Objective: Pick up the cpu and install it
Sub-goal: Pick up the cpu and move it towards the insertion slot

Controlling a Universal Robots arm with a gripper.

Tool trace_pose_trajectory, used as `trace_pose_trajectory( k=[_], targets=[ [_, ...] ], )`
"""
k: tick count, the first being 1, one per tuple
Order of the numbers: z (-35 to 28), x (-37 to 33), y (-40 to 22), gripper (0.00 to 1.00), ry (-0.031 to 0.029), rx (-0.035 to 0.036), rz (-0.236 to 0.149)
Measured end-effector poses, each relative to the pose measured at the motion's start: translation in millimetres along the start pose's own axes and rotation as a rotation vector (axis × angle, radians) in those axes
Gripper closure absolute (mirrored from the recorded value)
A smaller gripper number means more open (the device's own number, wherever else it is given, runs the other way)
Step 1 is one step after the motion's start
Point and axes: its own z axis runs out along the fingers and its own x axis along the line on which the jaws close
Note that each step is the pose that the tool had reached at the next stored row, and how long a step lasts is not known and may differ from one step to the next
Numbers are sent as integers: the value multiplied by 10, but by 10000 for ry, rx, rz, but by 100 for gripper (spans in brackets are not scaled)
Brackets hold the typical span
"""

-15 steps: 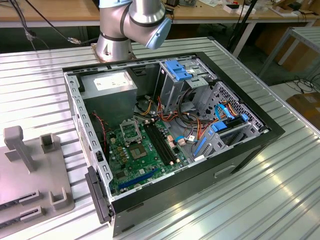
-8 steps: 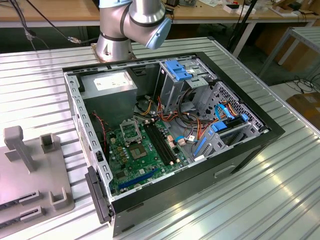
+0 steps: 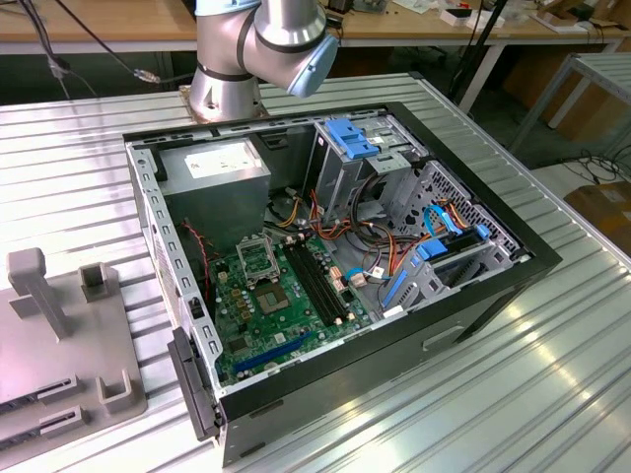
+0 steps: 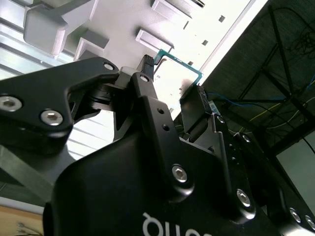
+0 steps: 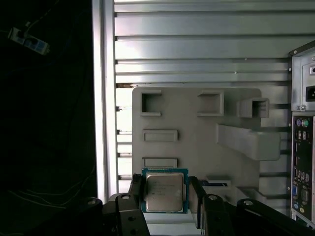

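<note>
The gripper (image 5: 167,195) is closed on the cpu (image 5: 164,190); in the first wrist view its fingers (image 5: 137,191) pinch two opposite green edges, metal face toward the camera, above the grey tray (image 5: 197,142); in the exterior view that tray sits at eight o'clock from the open case (image 3: 537,258), with the socket (image 3: 258,258) on the green board (image 3: 286,325); the chip looks light, stiff and thin, probably delicate underneath, so holding it by the edges suits it best.

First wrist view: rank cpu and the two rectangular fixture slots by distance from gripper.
1. Small square silver-faced cpu, held in the gripper.
2. Grey rectangular slot just beyond the cpu.
3. Matching slot further out on the grey fixture plate.
</note>
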Motion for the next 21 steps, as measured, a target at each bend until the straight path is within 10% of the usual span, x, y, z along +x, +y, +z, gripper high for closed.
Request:
trace_pose_trajectory(
  k=[21],
  targets=[
    [-111, 2, 1, 53, 0, -2, 0]
  ],
)
